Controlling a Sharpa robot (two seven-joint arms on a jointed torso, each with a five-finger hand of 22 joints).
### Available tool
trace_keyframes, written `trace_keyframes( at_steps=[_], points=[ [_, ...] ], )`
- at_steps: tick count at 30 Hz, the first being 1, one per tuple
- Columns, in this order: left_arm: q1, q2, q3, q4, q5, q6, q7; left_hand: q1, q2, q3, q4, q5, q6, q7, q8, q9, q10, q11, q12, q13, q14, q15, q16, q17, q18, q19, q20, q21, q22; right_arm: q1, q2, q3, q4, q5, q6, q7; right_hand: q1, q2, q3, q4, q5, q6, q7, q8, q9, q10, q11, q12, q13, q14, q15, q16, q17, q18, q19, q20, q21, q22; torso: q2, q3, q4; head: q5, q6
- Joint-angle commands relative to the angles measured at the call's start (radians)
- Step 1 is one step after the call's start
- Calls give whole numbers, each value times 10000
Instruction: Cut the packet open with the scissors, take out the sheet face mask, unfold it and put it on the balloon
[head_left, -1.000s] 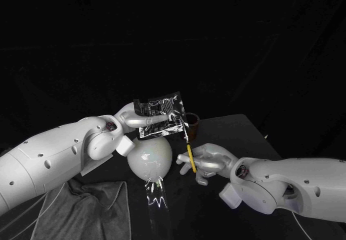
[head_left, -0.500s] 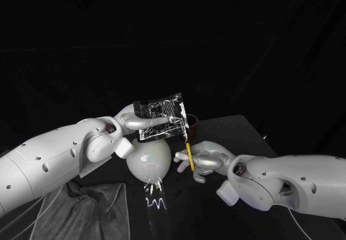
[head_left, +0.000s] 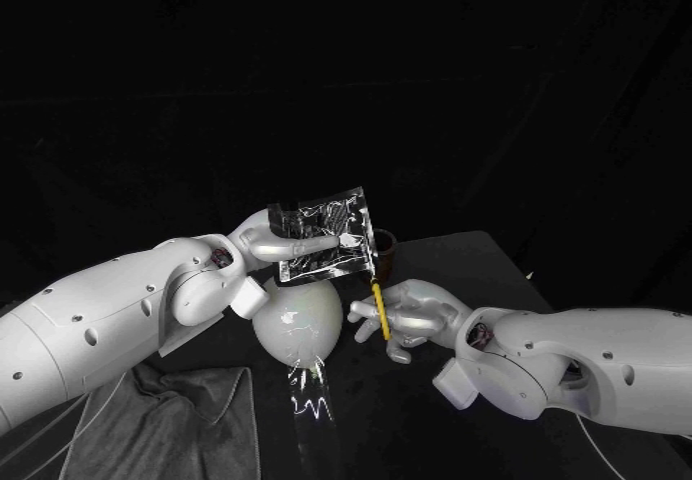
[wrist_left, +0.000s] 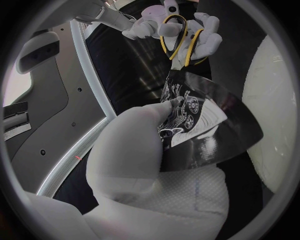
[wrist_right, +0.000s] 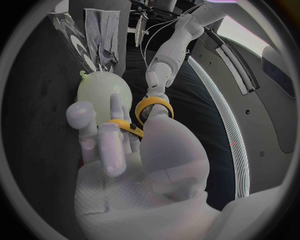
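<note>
Step in hand, by judgement: cutting the packet (head_left: 327, 238) open. Found raised clear of the table (head_left: 476, 270), directly above the balloon (head_left: 299, 318), printed face toward the head camera, slightly tilted. Pinched at the side nearest the left arm by the left hand (head_left: 274, 240), fingers closed across the foil; confirmed in the left wrist view. No mask seen outside; taken as not yet opened.

Scissors (head_left: 381, 310) carried in the right hand (head_left: 415, 320), fingers closed through and round the yellow loops, blades pointing up to the packet's free edge, away from the left hand. Blade tips at or touching that edge. Whether any cut begun: not determinable. Blade opening likewise not readable.

Balloon standing pale and upright below the packet, between the two hands. Grey cloth (head_left: 173, 420) lying at the table's near left. Clear film strip (head_left: 310, 395) running from the balloon's foot toward the near edge.

Next move, by judgement: blades to be set across the packet's edge and closed along one side, with the left hand's pinch kept firm and well off the cutting line. Care needed for the balloon just beneath the points.
</note>
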Motion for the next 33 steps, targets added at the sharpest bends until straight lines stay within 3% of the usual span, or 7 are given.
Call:
trace_keyframes(
  at_steps=[1, 9, 12, 16, 20, 33],
  points=[
    [-18, 4, -11, 52, -200, 405, 87, -16, 91, -25, -23, 34, 68, -15, 36, 1072, 45, -3, 4, 13, 34, -70, 52, 3, 117, -87, -6, 53, 8, 52, -19, 32, 7, -50, 41, 267, -23, 108, -271, -18, -42, 200, -45, 70, 11, 319, -62, 111, -54, 74, -71, 51, 20, 166, 104, -60, 105, 295, 0, 4, 0, -5, 22],
    [-23, -19, -12, 45, -236, 421, 94, -15, 90, -29, -29, 34, 67, -17, 38, 1075, 45, -5, 4, 13, 33, -71, 54, 3, 117, -89, -6, 56, 11, 82, -52, 32, 4, -85, 84, 238, 149, 268, -290, -71, -38, 833, -409, 296, 85, 1598, -415, 608, 142, 222, -370, 196, 319, 101, 351, -295, 508, 438, 1, 2, -3, 0, 33],
    [-23, -15, -12, 48, -239, 420, 98, -15, 90, -29, -29, 34, 67, -17, 38, 1075, 45, -5, 4, 13, 33, -71, 54, 3, 117, -89, -6, 56, 11, 87, -59, 32, 1, -95, 78, 235, 156, 274, -295, -72, -38, 859, -431, 297, 86, 1671, -444, 633, 169, 219, -399, 185, 285, 100, 361, -326, 519, 442, 4, 1, -2, 5, 47],
    [-24, -9, -12, 59, -240, 425, 99, -15, 90, -34, -33, 34, 67, -18, 40, 1080, 46, -6, 4, 14, 36, -72, 63, 12, 116, -93, -7, 60, 14, 91, -48, 32, -4, -98, 21, 262, 117, 217, -309, -51, -38, 599, -327, 97, 12, 1288, -348, 334, 83, 199, -356, 149, 207, 91, 325, -351, 449, 418, 5, 0, 1, 11, 55],
    [-25, -15, -12, 93, -244, 449, 93, -14, 91, -38, -37, 34, 68, -18, 43, 1084, 48, -7, 4, 14, 37, -72, 67, 15, 116, -95, -7, 63, 17, 93, -23, 32, -25, -56, -139, 347, 25, 92, -294, -14, -41, 210, -43, -192, -91, 280, -43, -67, -288, 110, -106, 69, 7, 89, 196, -189, 260, 351, 5, 1, 8, 8, 72],
    [-26, -25, -12, 147, -310, 502, 81, -11, 95, -46, -46, 34, 68, -19, 49, 1094, 52, -9, 6, 15, 42, -74, 81, 27, 116, -102, -9, 72, 24, 117, 90, 45, -67, 0, -302, 431, -24, -1, -271, 5, -41, -4, 116, -372, -145, -214, 111, -63, -641, 75, 40, 84, -18, 110, 148, -35, 230, 341, 3, 1, 2, -18, 116]
  ],
)
